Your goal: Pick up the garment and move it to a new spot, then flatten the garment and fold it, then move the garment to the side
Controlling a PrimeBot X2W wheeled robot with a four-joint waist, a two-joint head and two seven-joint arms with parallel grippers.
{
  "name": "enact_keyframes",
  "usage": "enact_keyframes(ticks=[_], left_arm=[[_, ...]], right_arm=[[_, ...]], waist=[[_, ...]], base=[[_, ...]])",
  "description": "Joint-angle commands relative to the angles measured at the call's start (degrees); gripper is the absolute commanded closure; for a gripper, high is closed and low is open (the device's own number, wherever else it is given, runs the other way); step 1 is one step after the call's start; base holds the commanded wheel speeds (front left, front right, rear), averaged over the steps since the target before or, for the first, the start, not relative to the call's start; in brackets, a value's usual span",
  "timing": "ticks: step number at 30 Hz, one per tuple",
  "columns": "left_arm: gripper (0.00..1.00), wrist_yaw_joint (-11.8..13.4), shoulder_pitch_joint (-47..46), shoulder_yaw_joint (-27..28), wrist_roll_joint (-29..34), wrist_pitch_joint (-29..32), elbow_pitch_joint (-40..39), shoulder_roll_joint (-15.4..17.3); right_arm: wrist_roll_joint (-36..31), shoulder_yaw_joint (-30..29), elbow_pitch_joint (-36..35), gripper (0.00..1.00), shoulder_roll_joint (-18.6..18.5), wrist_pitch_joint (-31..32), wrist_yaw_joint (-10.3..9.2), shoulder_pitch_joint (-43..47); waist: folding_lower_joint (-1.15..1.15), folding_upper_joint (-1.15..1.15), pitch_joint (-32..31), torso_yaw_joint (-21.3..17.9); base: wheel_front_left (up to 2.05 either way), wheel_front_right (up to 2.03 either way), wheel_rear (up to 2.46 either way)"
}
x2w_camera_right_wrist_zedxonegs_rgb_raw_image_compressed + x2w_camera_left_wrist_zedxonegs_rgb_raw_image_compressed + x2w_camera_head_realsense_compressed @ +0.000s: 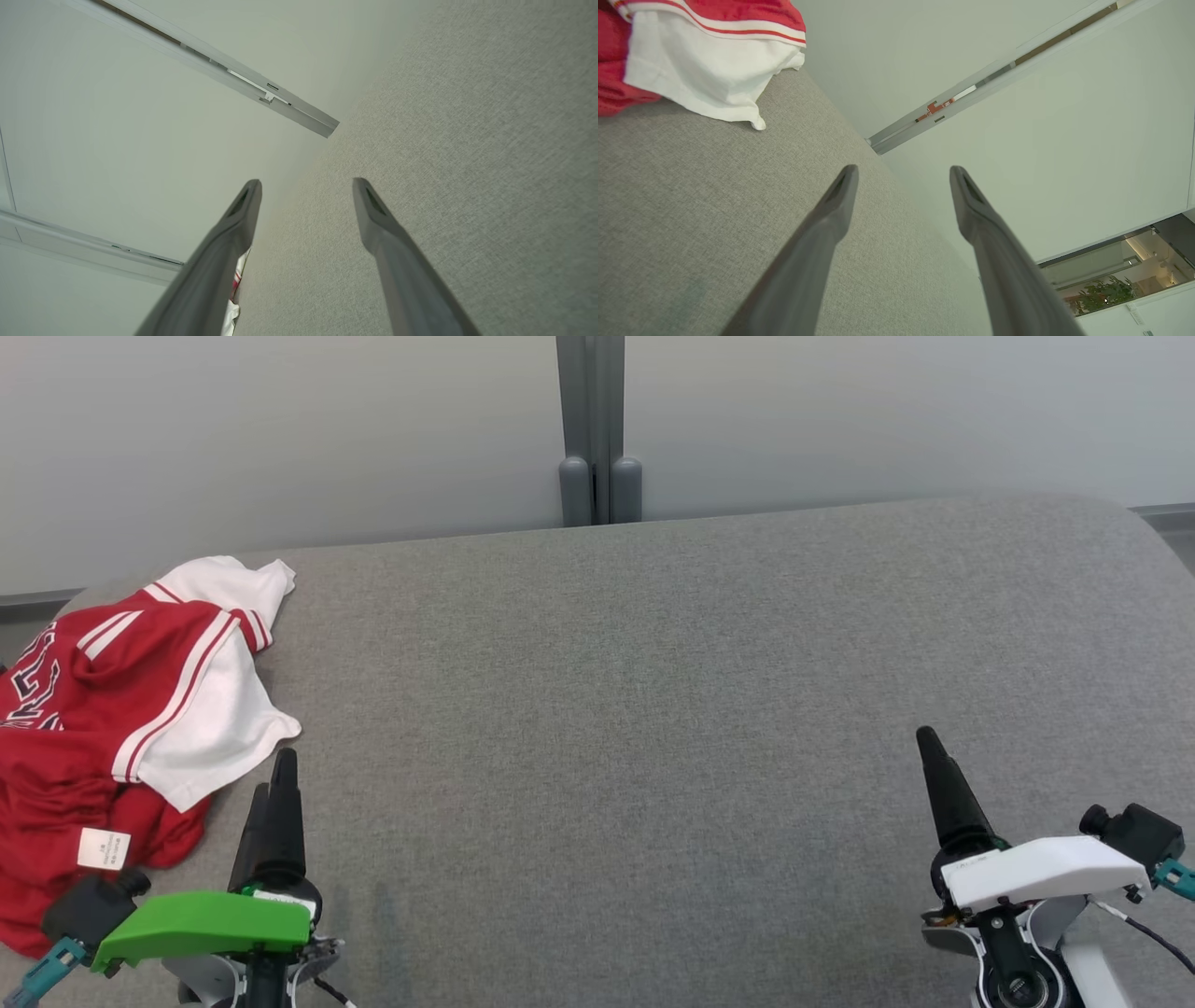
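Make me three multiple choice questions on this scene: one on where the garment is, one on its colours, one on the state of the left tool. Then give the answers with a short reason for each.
1. Where does the garment lie on the grey surface?
A. At the robot's left edge
B. In the middle
C. At the robot's right edge

2. What colours is the garment?
A. Blue and yellow
B. Red and white
C. Black and green

3. What state is the left tool in?
A. Shut on the garment
B. Open and holding nothing
C. Shut and empty

Answers:
1. A: in the head view it lies crumpled at the left side, with part of it running out of view.
2. B: the body is red, with white sleeves and stripes.
3. B: the left wrist view shows a clear gap between the fingers, with the cloth lying apart from them.
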Motion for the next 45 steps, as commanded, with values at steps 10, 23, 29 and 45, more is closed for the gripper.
enact_keyframes(ticks=[10,23,29,45], left_arm=[[0.00,0.73,0.63,-1.44,10.61,-2.61,-2.68,0.37],[0.00,1.34,1.54,-3.38,21.17,-5.04,-3.81,0.42],[0.00,1.22,2.02,-4.08,25.46,-6.06,-4.39,0.43],[0.00,0.39,3.71,-5.87,35.58,-8.53,-5.32,0.48]], right_arm=[[-10.24,2.25,-2.32,0.00,-0.30,-2.53,0.13,0.38],[-20.44,5.17,-3.58,0.00,-0.29,-4.95,0.14,0.79],[-22.97,5.56,-3.69,0.00,-0.28,-5.90,0.15,0.85],[-32.51,7.37,-4.89,0.00,-0.27,-8.35,0.16,2.33]], waist=[[0.00,0.00,-0.32,-0.17],[0.00,0.00,-0.76,-0.24],[0.00,0.00,-0.74,-0.17],[0.00,0.00,-1.63,-0.15]], base=[[0.00,0.00,0.00],[0.00,0.00,0.00],[0.00,0.00,0.00],[0.00,0.00,0.00]])
